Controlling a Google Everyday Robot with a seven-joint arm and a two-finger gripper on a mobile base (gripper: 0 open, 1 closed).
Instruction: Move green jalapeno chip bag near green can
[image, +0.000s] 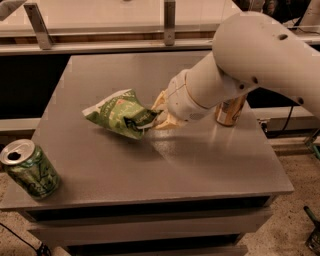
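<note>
The green jalapeno chip bag (121, 113) was a small, crumpled green foil pouch with white edges and dark markings, held just above the middle of the grey table (200, 165) with its right end pinched between the fingers of the gripper (159, 117). The green can (30, 170), patterned with pale leafy lines and showing a silver top with an opened pull-tab hole, stood upright at the table's front left corner. The two were well apart, the can lying forward and left of the bag.
</note>
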